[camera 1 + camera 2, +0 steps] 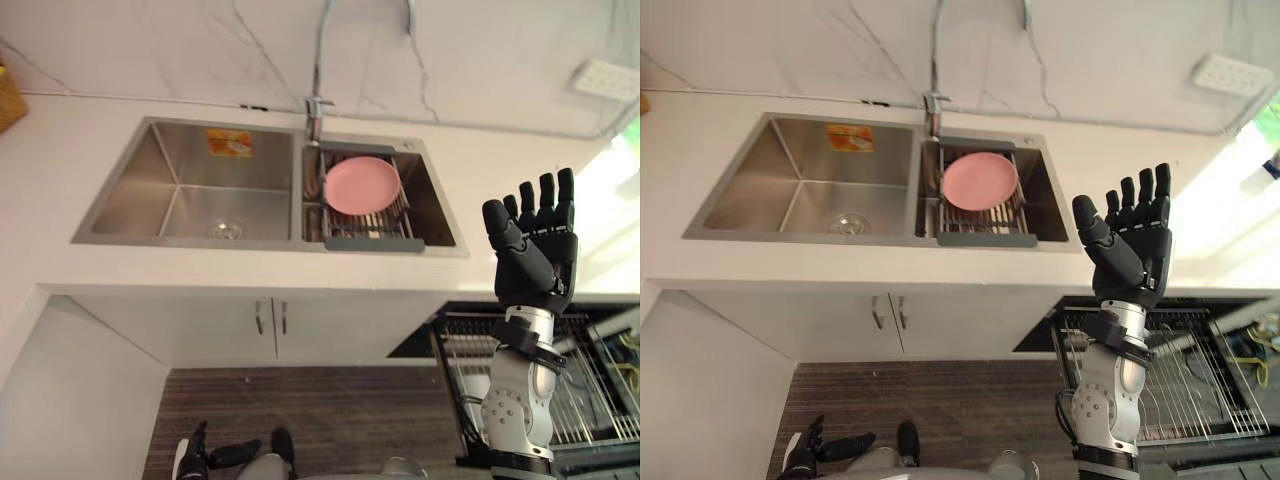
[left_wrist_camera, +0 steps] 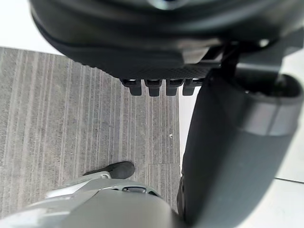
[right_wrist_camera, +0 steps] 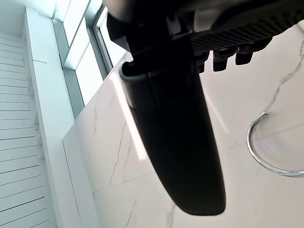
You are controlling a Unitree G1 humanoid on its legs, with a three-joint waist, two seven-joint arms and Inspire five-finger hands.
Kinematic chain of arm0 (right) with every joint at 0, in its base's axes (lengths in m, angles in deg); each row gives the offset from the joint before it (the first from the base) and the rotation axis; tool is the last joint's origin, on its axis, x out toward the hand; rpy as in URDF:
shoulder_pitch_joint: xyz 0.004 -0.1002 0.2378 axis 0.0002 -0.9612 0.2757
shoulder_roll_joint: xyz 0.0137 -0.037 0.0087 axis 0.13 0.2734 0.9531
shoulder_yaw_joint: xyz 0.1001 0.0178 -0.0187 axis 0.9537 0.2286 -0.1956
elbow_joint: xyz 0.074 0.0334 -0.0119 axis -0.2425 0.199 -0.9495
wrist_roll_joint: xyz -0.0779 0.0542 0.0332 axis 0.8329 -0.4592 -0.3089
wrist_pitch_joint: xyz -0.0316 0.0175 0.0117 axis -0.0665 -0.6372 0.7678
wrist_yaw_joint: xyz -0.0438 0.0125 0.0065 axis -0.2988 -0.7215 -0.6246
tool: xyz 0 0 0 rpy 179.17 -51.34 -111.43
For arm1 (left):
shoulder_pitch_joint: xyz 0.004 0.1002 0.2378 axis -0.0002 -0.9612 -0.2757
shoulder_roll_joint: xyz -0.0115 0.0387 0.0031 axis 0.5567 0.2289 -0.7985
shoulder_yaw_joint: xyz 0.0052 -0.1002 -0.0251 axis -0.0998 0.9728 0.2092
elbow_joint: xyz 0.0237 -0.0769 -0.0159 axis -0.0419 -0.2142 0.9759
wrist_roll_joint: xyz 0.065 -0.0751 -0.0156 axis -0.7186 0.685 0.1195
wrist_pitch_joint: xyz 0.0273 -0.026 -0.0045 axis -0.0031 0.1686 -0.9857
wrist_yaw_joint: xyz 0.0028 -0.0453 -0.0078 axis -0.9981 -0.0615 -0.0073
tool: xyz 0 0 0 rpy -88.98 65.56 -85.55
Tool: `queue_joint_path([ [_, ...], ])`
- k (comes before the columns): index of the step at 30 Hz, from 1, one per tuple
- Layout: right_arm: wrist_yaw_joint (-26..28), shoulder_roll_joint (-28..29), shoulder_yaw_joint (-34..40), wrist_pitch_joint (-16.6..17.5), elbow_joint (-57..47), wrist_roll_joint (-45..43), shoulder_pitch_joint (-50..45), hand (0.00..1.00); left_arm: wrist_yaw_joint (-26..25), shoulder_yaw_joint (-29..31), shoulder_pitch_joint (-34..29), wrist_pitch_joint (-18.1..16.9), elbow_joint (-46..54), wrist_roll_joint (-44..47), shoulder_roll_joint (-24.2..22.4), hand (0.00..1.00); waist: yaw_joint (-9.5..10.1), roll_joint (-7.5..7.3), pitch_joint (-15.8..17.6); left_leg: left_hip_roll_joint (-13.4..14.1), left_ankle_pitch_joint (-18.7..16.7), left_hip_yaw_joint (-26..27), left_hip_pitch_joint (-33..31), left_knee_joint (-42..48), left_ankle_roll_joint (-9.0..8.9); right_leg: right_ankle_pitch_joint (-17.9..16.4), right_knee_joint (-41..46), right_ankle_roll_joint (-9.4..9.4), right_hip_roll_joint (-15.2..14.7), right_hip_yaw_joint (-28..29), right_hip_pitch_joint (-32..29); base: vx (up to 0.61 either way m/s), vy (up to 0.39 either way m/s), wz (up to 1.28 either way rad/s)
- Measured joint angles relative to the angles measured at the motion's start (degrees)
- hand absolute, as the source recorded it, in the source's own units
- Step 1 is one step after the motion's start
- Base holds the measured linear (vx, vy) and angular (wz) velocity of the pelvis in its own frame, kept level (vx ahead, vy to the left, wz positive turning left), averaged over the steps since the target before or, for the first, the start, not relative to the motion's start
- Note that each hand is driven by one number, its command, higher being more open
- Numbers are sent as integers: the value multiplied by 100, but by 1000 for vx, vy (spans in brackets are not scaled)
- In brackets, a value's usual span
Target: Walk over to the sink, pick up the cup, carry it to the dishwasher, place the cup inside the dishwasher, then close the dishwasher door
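Observation:
A pink round dish [image 1: 361,185] lies in a wire drain rack [image 1: 385,226] across the right basin of the steel double sink [image 1: 118,240]; I cannot make out a cup. My right hand [image 1: 540,255] is raised in front of the counter, right of the sink, fingers straight and spread, holding nothing. In the right wrist view its thumb [image 3: 175,128] stands against the marble wall and the tap's arc [image 3: 266,152]. My left hand [image 1: 215,455] hangs low near the floor, relaxed and empty. The dishwasher [image 1: 590,385] at the lower right stands open with its wire rack pulled out.
The tap [image 1: 315,100] rises behind the sink's divider. White cabinet doors [image 1: 270,320] sit under the sink. A white counter surrounds the sink, with a yellow object [image 1: 8,100] at its far left and a white socket strip [image 1: 605,78] on the wall at the right.

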Motion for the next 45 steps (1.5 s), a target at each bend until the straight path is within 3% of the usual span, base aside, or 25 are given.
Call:
queue_joint_path([
  [2,-95,-86,63,1,-58,2,-118,100,70,-53,-1,-20,-12,-94,33,100,-62,-50,-32,-109,-44,-217,21,82,-91,35,-336,-4,46,240,-179,192,-27,67],
  [3,-98,-94,111,1,-81,-5,-175,100,75,-65,-9,-23,-16,-107,47,100,-63,-75,-49,-173,-71,-253,78,107,-129,250,-634,-16,32,270,-167,232,-98,41],
  [4,-87,-110,122,1,-84,-2,-191,100,79,-65,-50,-28,-38,-106,71,100,-59,-128,-103,-278,-170,-270,110,182,-187,568,-1000,129,-31,331,-111,235,-120,23],
  [5,-100,-134,131,-1,-81,-1,-192,100,79,-66,-62,-28,-38,-108,64,100,-57,-88,-120,-252,-208,-272,96,242,-232,574,-1115,202,15,327,-38,209,-131,-1],
  [6,-112,-166,144,-2,-81,5,-192,100,80,-67,-97,-48,-24,-113,37,100,-57,-6,-155,-181,-287,-242,65,313,-296,584,-1316,188,104,320,41,119,-76,-7],
  [7,-63,-265,616,-18,-221,-2,-414,100,195,-453,-89,-103,-156,-343,-3,100,-217,396,-258,104,-622,148,433,333,-470,833,-2178,116,499,458,695,74,-44,-7],
  [13,-62,-265,538,-19,-218,-29,-413,100,206,-453,-82,-63,-157,-235,0,100,-210,393,-262,107,-622,95,376,409,-471,833,-2185,117,487,389,713,0,0,5],
  [18,-50,-340,16,-411,-43,-51,-390,100,307,-411,-62,384,-284,1336,-11,100,-65,376,-271,175,-650,64,306,575,-516,835,-2260,124,512,226,790,-48,-32,10],
  [19,-104,-510,-64,-1024,429,392,-224,100,442,71,-139,820,-461,2861,-130,100,105,361,-275,319,-697,85,237,718,-591,888,-2458,97,598,12,904,-129,-116,9],
  [20,-128,-563,-64,-1121,441,776,-170,100,465,175,-178,912,-469,3175,-135,100,106,361,-275,361,-701,149,246,715,-602,914,-2508,77,634,28,916,-132,-130,5],
  [24,-169,-893,0,-1281,439,1279,-142,100,505,319,-185,1043,-570,3512,-142,100,83,338,-266,484,-689,435,302,660,-681,973,-2599,28,720,116,919,-18,-52,-19],
  [28,59,-1972,171,-1736,550,2569,159,100,594,416,-169,1156,-601,3482,-127,100,12,326,-301,489,-654,482,323,555,-717,1057,-2731,44,743,98,940,31,-10,-8],
  [30,175,-2279,166,-1776,783,3117,435,100,654,408,-157,1158,-599,3461,-107,100,8,302,-314,489,-610,485,392,447,-778,1107,-2769,44,740,-104,949,61,-16,-3],
  [38,398,-2479,-204,-2037,1300,4510,1135,100,670,406,-173,1364,-429,3379,-61,100,40,165,-313,454,-433,268,497,153,-1048,1139,-2772,49,703,-548,1043,28,-15,16],
  [45,390,-2492,-991,-2079,2180,5475,1546,100,403,409,-181,1475,-379,3384,-65,100,95,126,-298,386,-234,29,560,-76,-1053,1139,-2789,49,662,-787,1137,-41,-5,19],
])
